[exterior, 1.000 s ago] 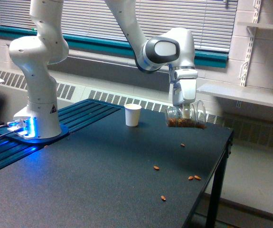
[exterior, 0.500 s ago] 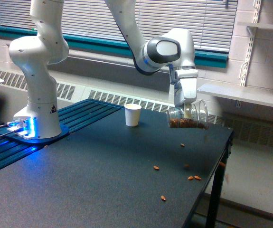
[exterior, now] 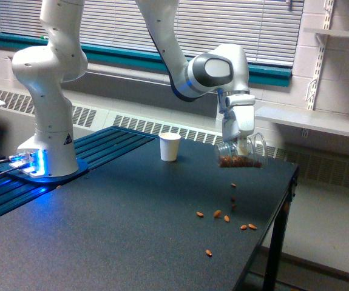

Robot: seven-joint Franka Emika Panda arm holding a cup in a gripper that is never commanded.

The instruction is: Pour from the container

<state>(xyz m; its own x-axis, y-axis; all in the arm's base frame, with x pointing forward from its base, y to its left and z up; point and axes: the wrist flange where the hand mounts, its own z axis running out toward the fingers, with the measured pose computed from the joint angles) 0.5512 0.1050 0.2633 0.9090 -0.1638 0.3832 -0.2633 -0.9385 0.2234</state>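
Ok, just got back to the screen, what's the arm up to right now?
The arm's pincer holds a clear cup of brown nuts tipped on its side above the dark table, toward the exterior view's right. Several loose nuts lie scattered on the tabletop below it, not in any vessel. A white paper cup stands upright, well off to the exterior view's left of the pour.

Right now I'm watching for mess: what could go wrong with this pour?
The clear cup in the pincer is tipped on its side over bare tabletop, not over the white cup, so its nuts spill loose. Scattered nuts lie near the table's right edge in the exterior view and may roll off.
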